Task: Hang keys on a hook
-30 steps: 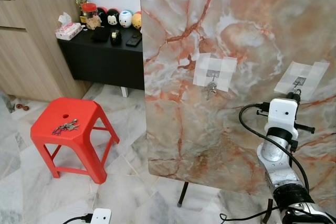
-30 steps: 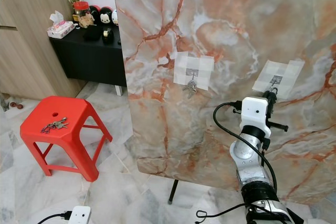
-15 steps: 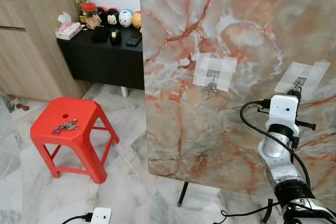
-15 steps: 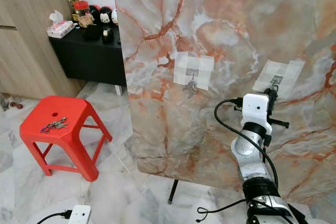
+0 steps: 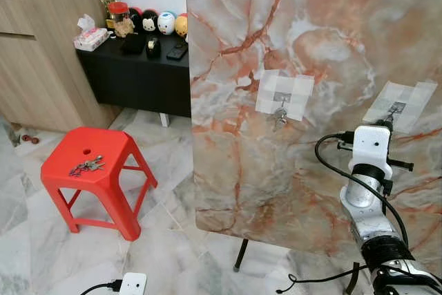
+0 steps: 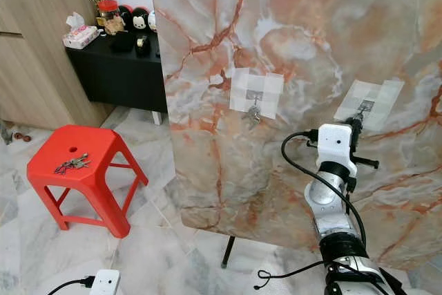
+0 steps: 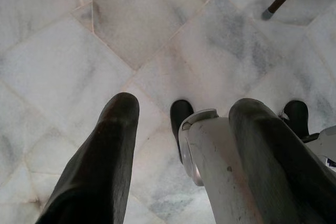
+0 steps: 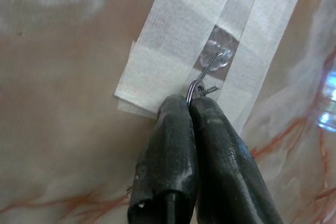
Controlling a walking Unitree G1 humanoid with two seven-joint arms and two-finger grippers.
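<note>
An upright marble-patterned board (image 5: pixel 235 170) carries two taped hooks. The left hook (image 5: pixel 280 98) has a bunch of keys (image 5: pixel 278 119) hanging from it. My right gripper (image 8: pixel 189 103) is raised against the right hook (image 8: pixel 218 59), shut on a thin metal key ring (image 8: pixel 195 85) that touches the hook's wire. In the left eye view that gripper (image 5: pixel 387 124) sits just under the right tape patch (image 5: pixel 404 101). Another bunch of keys (image 5: pixel 86 166) lies on a red stool (image 5: pixel 114 148). My left gripper (image 7: pixel 181 106) hangs open over the floor.
The board's thin black stand leg (image 5: pixel 240 255) meets the marble floor below it. A black low table (image 5: pixel 131 74) with toys and a tissue box (image 5: pixel 90 36) stands behind the stool, beside a wooden cabinet (image 5: pixel 41 46). A white box on my left arm is above the floor.
My right gripper has edged slightly upward toward the right hook. The view has shifted a little.
</note>
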